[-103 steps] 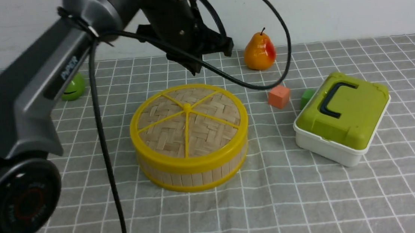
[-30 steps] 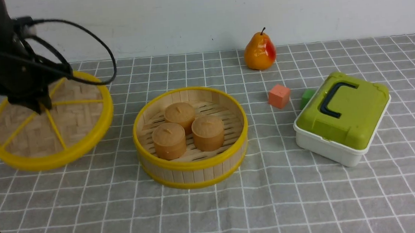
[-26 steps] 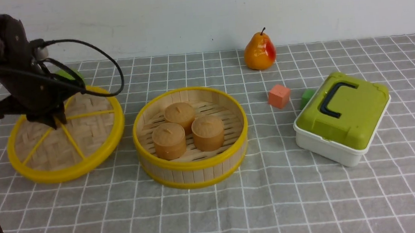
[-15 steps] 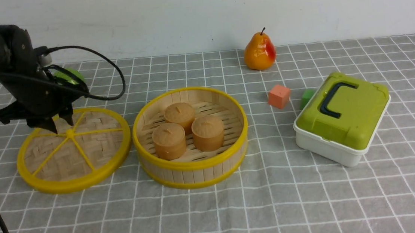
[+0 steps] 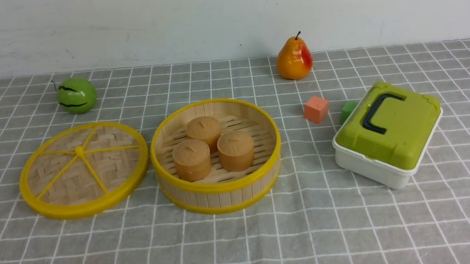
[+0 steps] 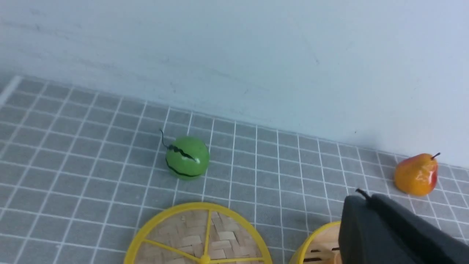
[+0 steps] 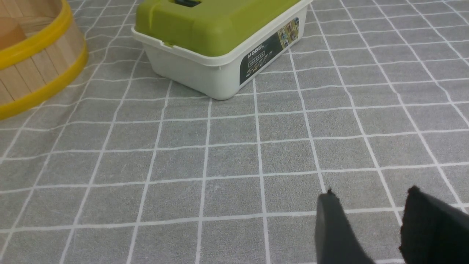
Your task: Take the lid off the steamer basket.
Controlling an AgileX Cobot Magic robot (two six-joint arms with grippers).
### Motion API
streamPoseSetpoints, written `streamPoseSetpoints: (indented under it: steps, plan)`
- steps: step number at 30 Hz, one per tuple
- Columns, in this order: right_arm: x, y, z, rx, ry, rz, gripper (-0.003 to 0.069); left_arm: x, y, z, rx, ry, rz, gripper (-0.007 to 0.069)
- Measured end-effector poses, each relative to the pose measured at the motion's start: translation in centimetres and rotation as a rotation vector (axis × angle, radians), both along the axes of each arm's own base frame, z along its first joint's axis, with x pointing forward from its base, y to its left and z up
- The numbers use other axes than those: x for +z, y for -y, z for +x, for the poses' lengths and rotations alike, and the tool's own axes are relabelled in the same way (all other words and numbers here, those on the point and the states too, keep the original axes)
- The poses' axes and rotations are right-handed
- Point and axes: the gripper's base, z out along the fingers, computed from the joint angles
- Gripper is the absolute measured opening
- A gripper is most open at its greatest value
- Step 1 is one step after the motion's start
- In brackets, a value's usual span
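Since the lid [image 5: 84, 168] lies flat on the bench [image 5: 312, 236] just beside the open steamer basket [image 5: 218, 188], the job looks done, so best keep the left claw [image 6: 381, 227], which is shut, well clear of both while the right claw [image 7: 370, 198] hangs parted and empty

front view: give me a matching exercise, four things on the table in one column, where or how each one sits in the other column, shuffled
Things
1. lid
2. steamer basket
3. pear
4. green-topped box

Places or states
A. farthest back of the four
B. lying flat, left of the steamer basket
C. far right, closed
D. centre, uncovered, three brown cakes inside

Pairs: 1-B, 2-D, 3-A, 4-C
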Motion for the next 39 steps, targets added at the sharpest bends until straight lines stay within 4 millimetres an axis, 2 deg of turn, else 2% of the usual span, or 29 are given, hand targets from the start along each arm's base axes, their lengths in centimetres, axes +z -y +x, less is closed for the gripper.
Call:
streamPoseSetpoints:
  steps: [3, 4, 8, 12, 16, 17, 19, 22, 32, 35, 39]
  plan:
    - [0.0, 0.0, 0.0, 0.0, 0.0, 0.0, 0.0244, -2.1, -0.1, -5.3, 0.002, 0.117, 0.01, -0.0013]
    - [0.0, 0.0, 0.0, 0.0, 0.0, 0.0, 0.0244, -3.2, -0.1, -6.1, 0.002, 0.131, 0.009, -0.0013]
    - [0.0, 0.0, 0.0, 0.0, 0.0, 0.0, 0.0244, -8.5, -0.2, -11.6, 0.007, 0.245, 0.009, -0.0013]
    - [0.0, 0.0, 0.0, 0.0, 0.0, 0.0, 0.0244, -14.8, -0.3, -14.6, 0.008, 0.232, 0.009, -0.0013]
    - [0.0, 0.0, 0.0, 0.0, 0.0, 0.0, 0.0244, -19.0, -0.3, -16.9, 0.008, 0.28, 0.008, -0.0013]
    - [0.0, 0.0, 0.0, 0.0, 0.0, 0.0, 0.0244, -19.2, -0.3, -17.0, 0.008, 0.282, 0.008, -0.0013]
    - [0.0, 0.0, 0.0, 0.0, -0.001, 0.0, 0.0244, -21.5, -0.3, -17.2, 0.007, 0.262, 0.005, -0.0013]
    - [0.0, 0.0, 0.0, 0.0, -0.001, 0.0, 0.0244, -23.9, -0.3, -16.5, 0.006, 0.182, -0.002, -0.0013]
    - [0.0, 0.0, 0.0, 0.0, 0.0, 0.0, 0.0244, -30.0, -0.2, -15.2, 0.002, -0.079, 0.002, -0.0013]
    - [0.0, 0.0, 0.0, 0.0, 0.0, 0.0, 0.0244, -31.1, 0.0, -15.5, -0.044, -0.07, 0.013, -0.0013]
    - [0.0, 0.0, 0.0, 0.0, 0.0, 0.0, 0.0244, -31.2, 0.3, -15.5, -0.124, -0.049, 0.05, -0.0013]
